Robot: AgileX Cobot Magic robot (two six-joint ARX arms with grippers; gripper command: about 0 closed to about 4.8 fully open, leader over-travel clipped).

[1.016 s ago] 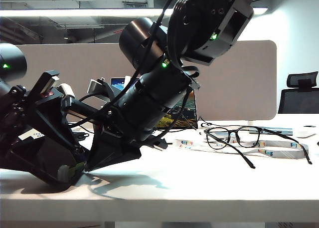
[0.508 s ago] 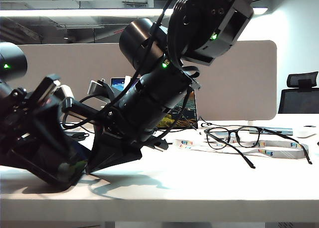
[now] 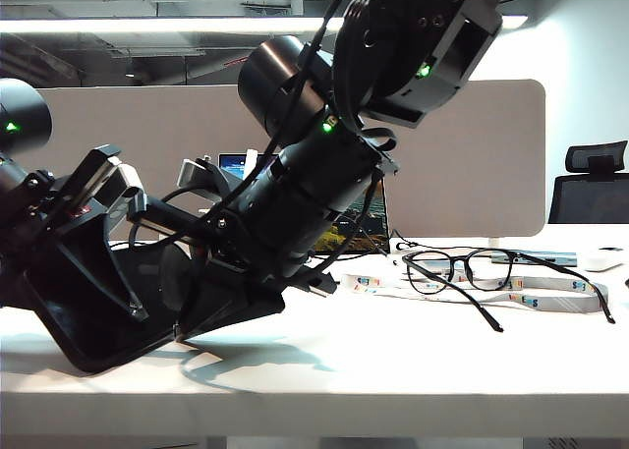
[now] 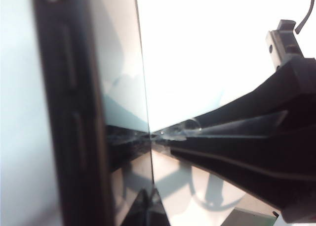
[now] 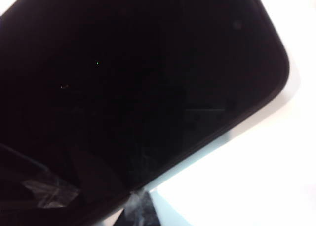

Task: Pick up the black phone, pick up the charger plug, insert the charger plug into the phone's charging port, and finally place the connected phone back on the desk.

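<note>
Two black grippers meet over a tilted phone at the near left of the white desk (image 3: 413, 370).

The flat glossy black phone (image 3: 103, 307) stands propped on a lower corner on the smooth white tabletop, and the left gripper (image 3: 69, 272) has its jaws pinched on it; the right gripper (image 3: 211, 316), jaws pressed together, touches the phone's right edge. Farther right lie black-framed glasses (image 3: 462, 272) on a printed white lanyard (image 3: 472, 290), well apart. A grey-beige fabric partition (image 3: 472, 164) stands behind.

phone (image 5: 133, 87): we see glossy black glass
desk (image 3: 413, 361): smooth white
partition (image 3: 472, 164): matt cloth, we think
</note>
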